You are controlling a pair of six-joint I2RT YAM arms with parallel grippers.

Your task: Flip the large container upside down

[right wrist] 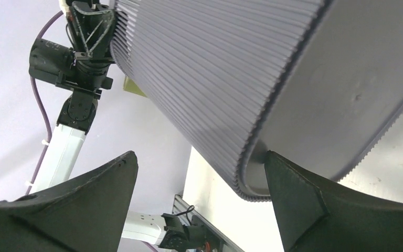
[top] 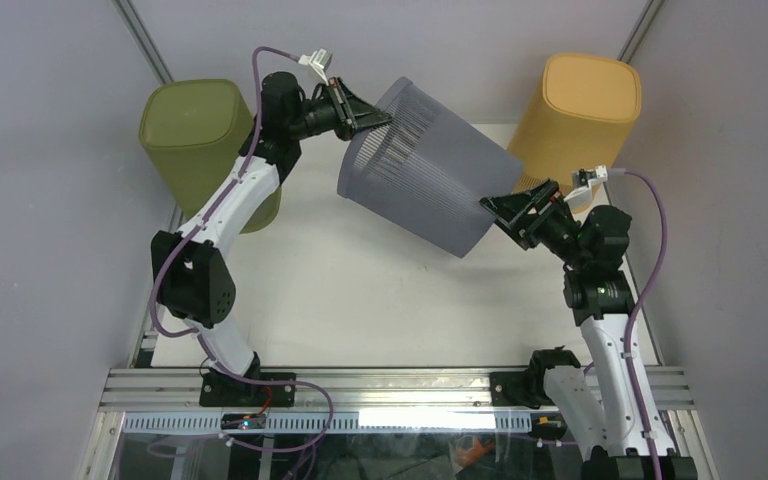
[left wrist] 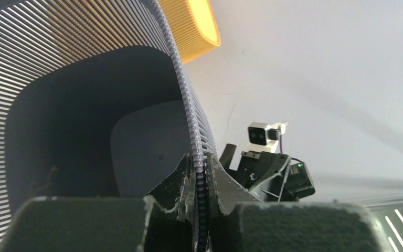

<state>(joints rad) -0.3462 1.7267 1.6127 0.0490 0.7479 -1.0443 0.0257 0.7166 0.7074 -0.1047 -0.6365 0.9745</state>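
The left jaws are clamped on the open rim of the large grey container — one finger inside the ribbed wall, the other outside. The container hangs tilted on its side between the two sets of jaws, mouth at the left jaws and flat base at the right jaws, above the counter. The right jaws stand wide apart around the base's lower edge; one finger sits at the base — whether touching I cannot tell — and the other is clear of the wall. A green bin stands behind the left jaws, a yellow bin just beyond the right jaws.
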